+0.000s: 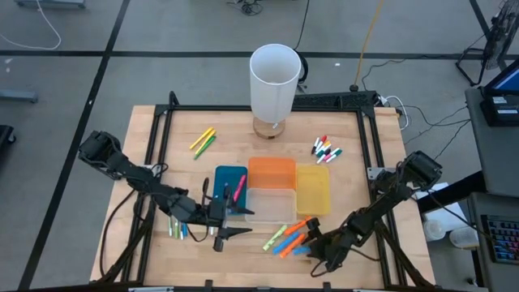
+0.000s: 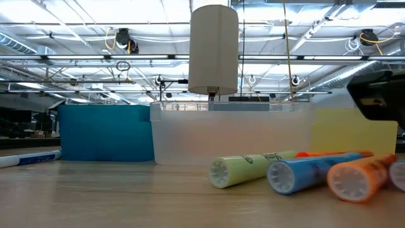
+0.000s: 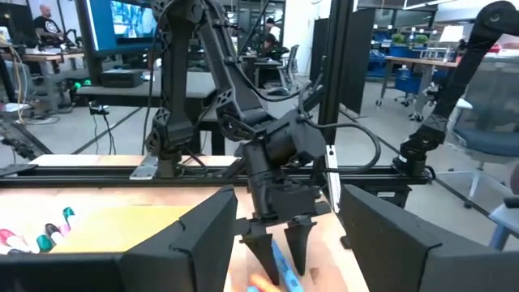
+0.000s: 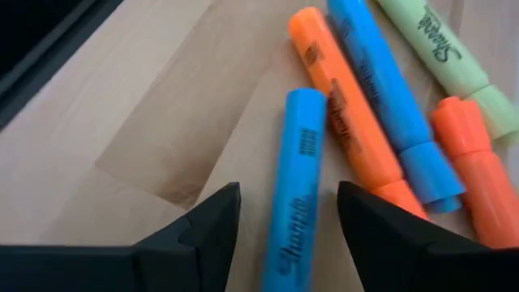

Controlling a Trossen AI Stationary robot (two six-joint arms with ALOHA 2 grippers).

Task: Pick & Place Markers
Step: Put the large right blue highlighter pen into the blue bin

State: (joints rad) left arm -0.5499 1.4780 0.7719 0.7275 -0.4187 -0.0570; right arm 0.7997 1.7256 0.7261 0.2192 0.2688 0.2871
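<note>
Several highlighters (image 1: 288,237), orange, blue and green, lie flat in a cluster on the table near its near edge; the low view shows a green one (image 2: 250,170), a blue one (image 2: 313,172) and an orange one (image 2: 364,177). My right gripper (image 1: 308,241) is open and low at this cluster, its fingers standing on either side of a blue highlighter (image 4: 296,178) without touching it. My left gripper (image 1: 241,223) is open and empty, just near the clear bin (image 1: 270,204). A pink marker (image 1: 239,191) lies in the blue bin (image 1: 223,177). More markers (image 1: 177,227) lie under the left arm.
Orange bin (image 1: 272,173) and yellow bin (image 1: 313,188) stand beside the blue and clear ones mid-table. A tall white cylinder (image 1: 274,81) stands at the far edge. Yellow and green markers (image 1: 203,140) lie far left, white ones with coloured caps (image 1: 326,150) far right. The black frame (image 1: 373,162) borders the table.
</note>
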